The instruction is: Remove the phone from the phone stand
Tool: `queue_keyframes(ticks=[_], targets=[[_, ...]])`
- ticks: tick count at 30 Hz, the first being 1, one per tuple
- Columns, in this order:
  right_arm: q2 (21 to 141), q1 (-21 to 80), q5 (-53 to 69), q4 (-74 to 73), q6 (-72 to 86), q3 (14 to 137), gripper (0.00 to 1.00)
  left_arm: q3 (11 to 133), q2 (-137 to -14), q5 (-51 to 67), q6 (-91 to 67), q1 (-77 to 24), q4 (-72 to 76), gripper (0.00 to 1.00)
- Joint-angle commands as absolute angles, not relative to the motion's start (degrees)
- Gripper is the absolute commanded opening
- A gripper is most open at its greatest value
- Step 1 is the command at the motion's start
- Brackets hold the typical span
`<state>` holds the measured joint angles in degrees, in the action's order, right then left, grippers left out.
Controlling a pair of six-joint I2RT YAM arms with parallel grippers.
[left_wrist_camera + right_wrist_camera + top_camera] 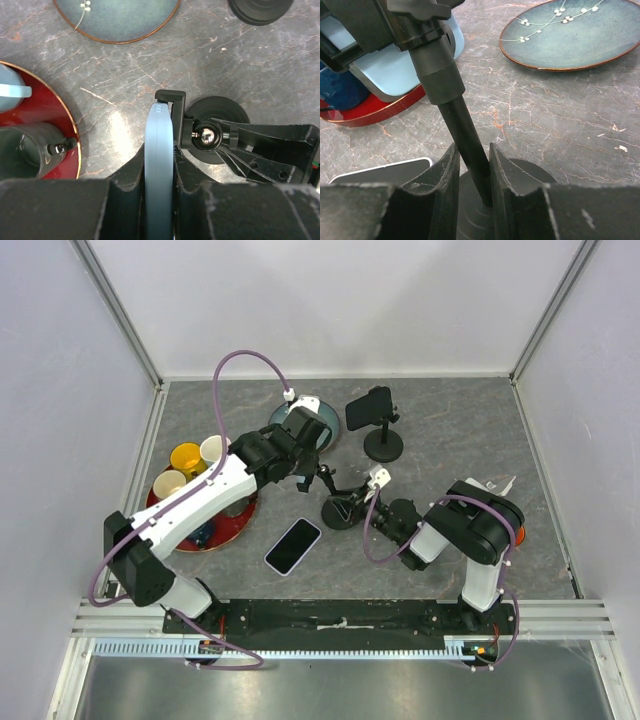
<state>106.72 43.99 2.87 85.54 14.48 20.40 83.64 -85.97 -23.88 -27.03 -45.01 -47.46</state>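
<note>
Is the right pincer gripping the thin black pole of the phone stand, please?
Yes, the right wrist view shows the right pincer with both fingers pressed against the thin black pole just above the stand's round base.

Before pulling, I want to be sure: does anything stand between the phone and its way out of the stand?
Yes: the clamp hooks over the end of the phone. The left hand grips the phone, with nothing between them; the right hand holds the pole.
</note>
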Motion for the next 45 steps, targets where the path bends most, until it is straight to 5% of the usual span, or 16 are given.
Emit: queue_keyframes(ticks=[1, 6, 16, 25, 29, 35, 40, 45], targets=[[110.7, 41.0, -4.6, 72.4, 15.7, 16.3, 0.0, 82.7, -76.0, -35.5, -19.9, -42.5, -37.4, 0.02], [109.3, 41.0, -4.9, 65.8, 18.2, 17.6, 0.0, 81.4, -71.1, -26.1, -21.4, -42.5, -31.6, 0.02], [108.5, 41.7, -6.7, 64.4, 21.4, 15.4, 0.0, 83.6, -77.3, -41.8, -21.9, -42.9, -36.3, 0.02], [109.5, 42.7, -3.4, 76.0, 19.0, 13.3, 0.0, 78.8, -77.9, -20.9, -15.0, -48.1, -26.3, 0.02], [105.6, 42.8, -4.0, 77.3, 16.7, 11.5, 0.34, 77.8, -76.7, -16.5, -11.6, -50.8, -25.0, 0.02], [93.5, 42.7, -4.4, 67.0, 14.9, 12.9, 0.67, 75.9, -77.0, -17.9, -7.3, -53.8, -25.9, 0.02], [80.2, 42.7, -3.6, 50.8, 11.7, 16.2, 0.81, 76.0, -78.3, -19.4, -6.7, -54.8, -27.3, 0.02], [71.4, 42.8, -0.3, 38.5, 7.7, 21.7, 0.84, 76.6, -78.7, -20.0, -7.2, -54.8, -27.5, 0.02]])
